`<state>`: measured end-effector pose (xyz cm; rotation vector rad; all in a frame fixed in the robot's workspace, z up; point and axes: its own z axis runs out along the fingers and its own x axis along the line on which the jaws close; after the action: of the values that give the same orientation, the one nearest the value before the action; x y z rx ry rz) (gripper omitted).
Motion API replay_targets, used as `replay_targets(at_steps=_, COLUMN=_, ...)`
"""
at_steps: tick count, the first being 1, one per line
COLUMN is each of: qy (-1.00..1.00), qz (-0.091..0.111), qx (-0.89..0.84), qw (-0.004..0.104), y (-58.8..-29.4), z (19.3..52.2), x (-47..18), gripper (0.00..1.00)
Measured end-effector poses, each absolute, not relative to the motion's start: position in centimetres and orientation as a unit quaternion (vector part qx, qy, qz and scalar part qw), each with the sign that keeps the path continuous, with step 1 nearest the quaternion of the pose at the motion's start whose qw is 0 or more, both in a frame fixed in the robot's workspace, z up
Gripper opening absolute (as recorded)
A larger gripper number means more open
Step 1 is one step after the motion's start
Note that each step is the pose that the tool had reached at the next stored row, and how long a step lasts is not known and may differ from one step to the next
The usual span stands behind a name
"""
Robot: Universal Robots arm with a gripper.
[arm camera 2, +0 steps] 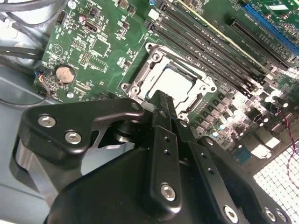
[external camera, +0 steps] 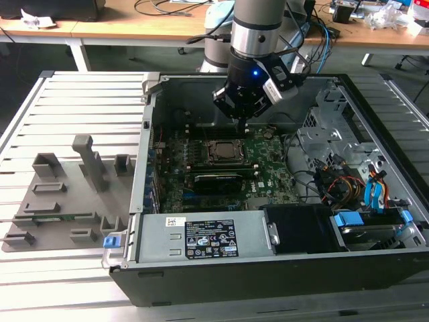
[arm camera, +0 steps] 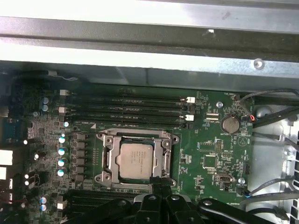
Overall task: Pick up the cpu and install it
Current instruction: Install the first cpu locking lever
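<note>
The cpu (arm camera: pixel 135 161) is seated in the socket (arm camera: pixel 136 159).
The hand (external camera: pixel 242 122) is held just above it; its fingers are seen pressed together, with nothing gripped.

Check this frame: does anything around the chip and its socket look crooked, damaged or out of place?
Nothing stands out. The chip lies flat and square inside the socket frame on the green board, edges parallel to the frame. The hand hangs just above it inside the open computer case.
</note>
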<state>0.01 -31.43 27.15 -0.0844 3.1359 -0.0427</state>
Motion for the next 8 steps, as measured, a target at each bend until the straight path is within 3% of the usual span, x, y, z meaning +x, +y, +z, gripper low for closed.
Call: replay_targets(at_steps=8, qy=1.000, qz=-0.014, qx=-0.027, qw=0.006, y=-31.43, z=27.46, x=0.01, gripper=0.11)
